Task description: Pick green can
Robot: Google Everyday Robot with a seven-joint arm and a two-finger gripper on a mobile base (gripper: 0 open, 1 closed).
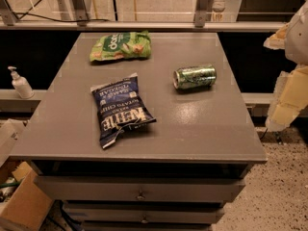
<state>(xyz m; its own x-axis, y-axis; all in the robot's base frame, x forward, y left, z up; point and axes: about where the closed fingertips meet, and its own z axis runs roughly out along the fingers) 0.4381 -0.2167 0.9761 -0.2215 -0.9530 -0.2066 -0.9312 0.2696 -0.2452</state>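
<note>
The green can [195,77] is small and shiny with a mottled light-green pattern and silver ends. It lies on its side right of centre on the grey cabinet top [202,129]. My gripper [288,81], pale yellow and white, hangs at the right edge of the view. It is beyond the cabinet's right edge, well to the right of the can and apart from it. It holds nothing that I can see.
A flat green snack bag [120,45] lies at the back left. A dark blue chip bag [120,109] lies left of centre. Drawers [139,194] are below the top. A soap dispenser [19,83] and a cardboard box [19,206] stand at the left.
</note>
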